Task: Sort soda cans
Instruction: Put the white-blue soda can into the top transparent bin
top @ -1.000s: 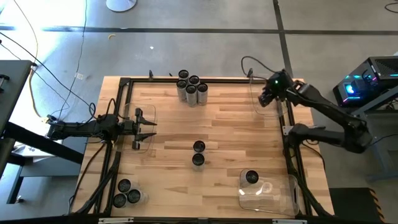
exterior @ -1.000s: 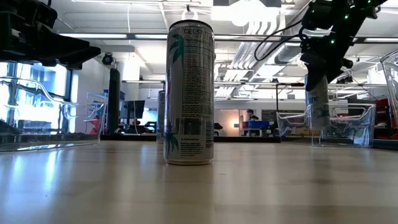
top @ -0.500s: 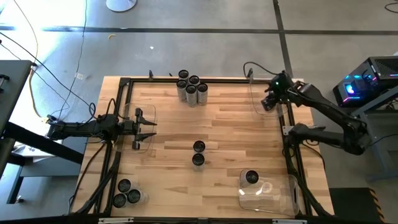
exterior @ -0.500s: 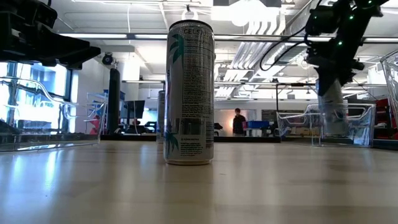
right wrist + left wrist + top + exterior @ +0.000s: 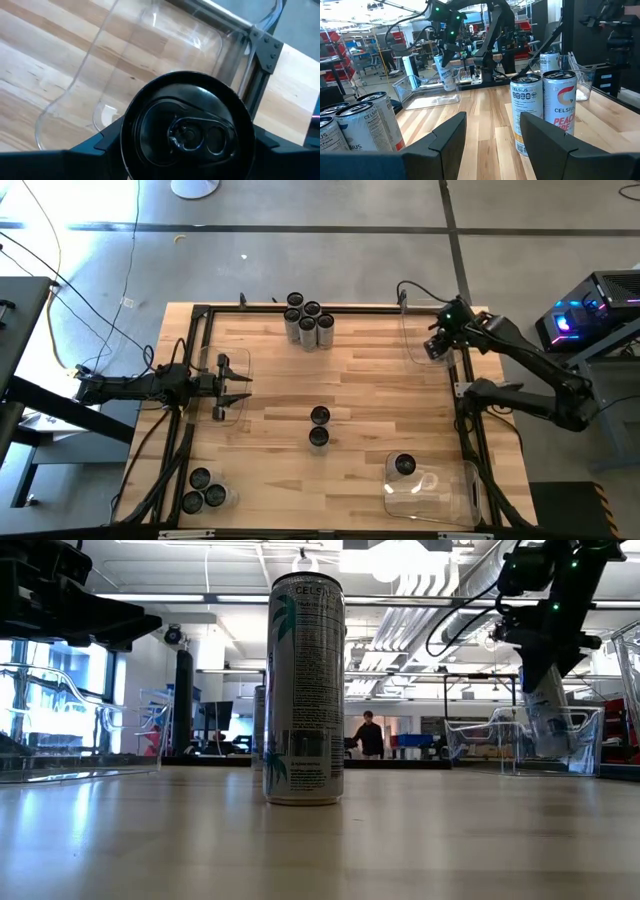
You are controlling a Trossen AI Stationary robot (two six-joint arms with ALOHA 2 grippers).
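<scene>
Since a second ago the right gripper has carried its soda can outward and down into the clear bin at two o'clock on the counter.

Nearest the low camera, two cans stand upright at the counter's centre. The left gripper waits at nine o'clock, fingers parted and empty.

Farther off, the right fingers are clenched on the can's sides, its dark top facing the wrist camera. The can's long axis runs near vertical, leaning slightly, top up.

To finish well, square the can upright, lower until its base meets the bin floor, keep clear of the bin wall, then release.

Five cans cluster at twelve o'clock.
</scene>
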